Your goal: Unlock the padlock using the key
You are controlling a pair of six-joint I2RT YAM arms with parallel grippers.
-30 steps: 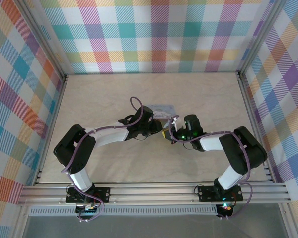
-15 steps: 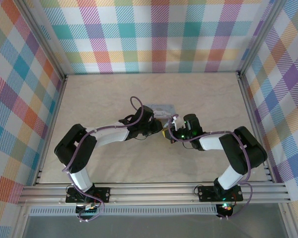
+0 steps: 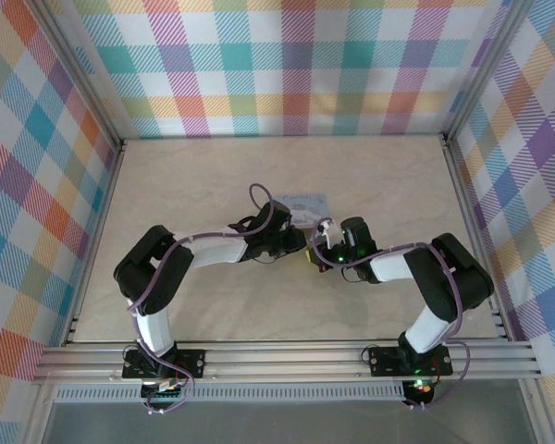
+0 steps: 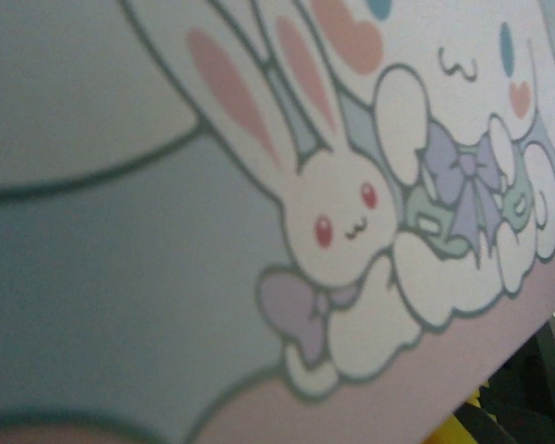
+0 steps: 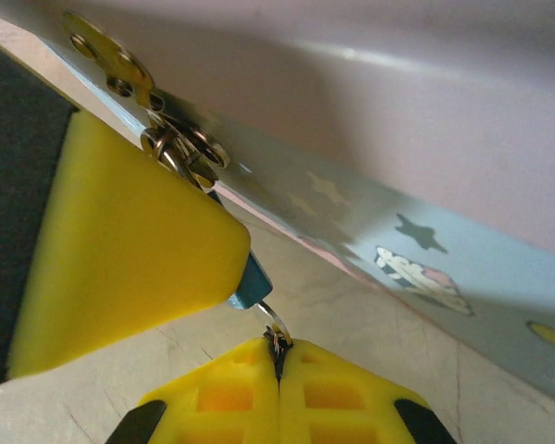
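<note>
Pinching the light, stiff, likely slippery key [image 5: 274, 324] by its exposed end at lower centre, the right claw [image 5: 278, 356] is pressing together; the left claw [image 3: 298, 246] cannot be judged spread or closed.

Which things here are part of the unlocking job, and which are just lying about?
Job:
- padlock
- key, pinched in the shut right claw
- left claw's pad, against the padlock

Just there:
- cartoon tin, which carries the lock
- table
- plaid walls
</note>
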